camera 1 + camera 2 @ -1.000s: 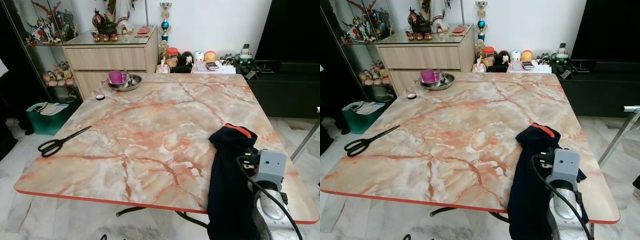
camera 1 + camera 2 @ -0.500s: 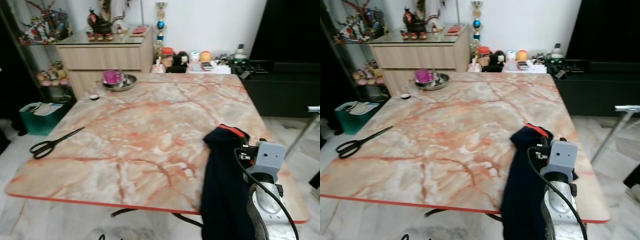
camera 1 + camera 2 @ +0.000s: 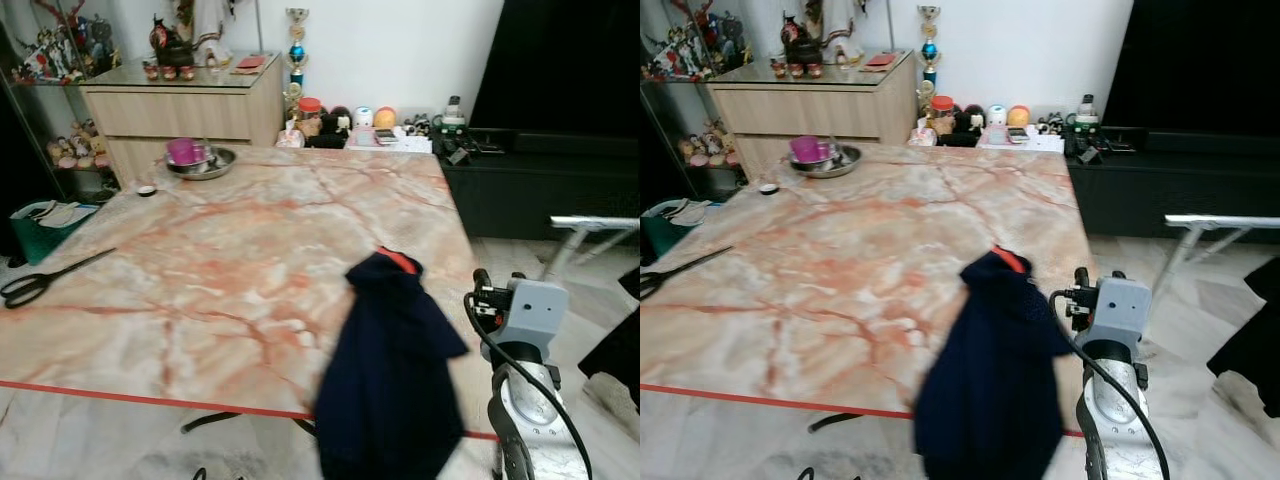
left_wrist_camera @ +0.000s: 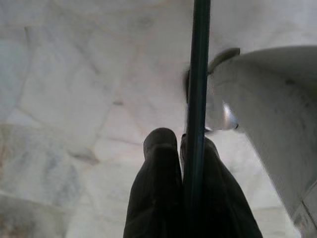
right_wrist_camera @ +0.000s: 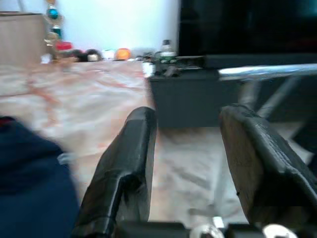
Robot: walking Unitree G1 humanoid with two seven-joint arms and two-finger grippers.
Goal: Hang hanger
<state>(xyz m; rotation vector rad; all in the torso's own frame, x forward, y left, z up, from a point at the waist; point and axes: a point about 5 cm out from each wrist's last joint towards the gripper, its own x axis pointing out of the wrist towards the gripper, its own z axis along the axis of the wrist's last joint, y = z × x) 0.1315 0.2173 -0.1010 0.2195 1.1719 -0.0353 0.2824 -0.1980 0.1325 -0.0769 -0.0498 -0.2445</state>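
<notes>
The head is swinging rightward, bringing a silver rail (image 3: 595,222) into sight; the right gripper (image 5: 187,116) is gaping empty beside the dark garment (image 3: 385,370) on the table (image 3: 200,270); the left gripper (image 4: 181,136) is shut and empty behind a thin dark rod (image 4: 200,59), down by the floor.

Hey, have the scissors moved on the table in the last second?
No. The scissors lie by the table's left edge as before; the camera has turned, shifting the whole view.
</notes>
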